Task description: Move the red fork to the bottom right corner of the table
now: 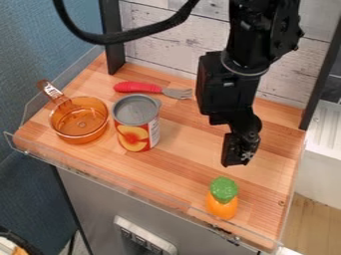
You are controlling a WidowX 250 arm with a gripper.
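A gap separates can (136, 130) and orange-green toy (222, 198).

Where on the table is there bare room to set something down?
Bare wood lies between the can and orange toy, and from the toy and gripper to the table's right edge. The left is crowded: pan and can stand close together, the fork behind the can.

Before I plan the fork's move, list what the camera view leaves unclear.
All in the camera view:
- Can: far side hidden by its own front; smallest label print too small.
- Tabletop behind the hand: partly hidden by the hand.
- Arm: upper part cut off by the top edge.
- Red fork: tines too small to count surely.
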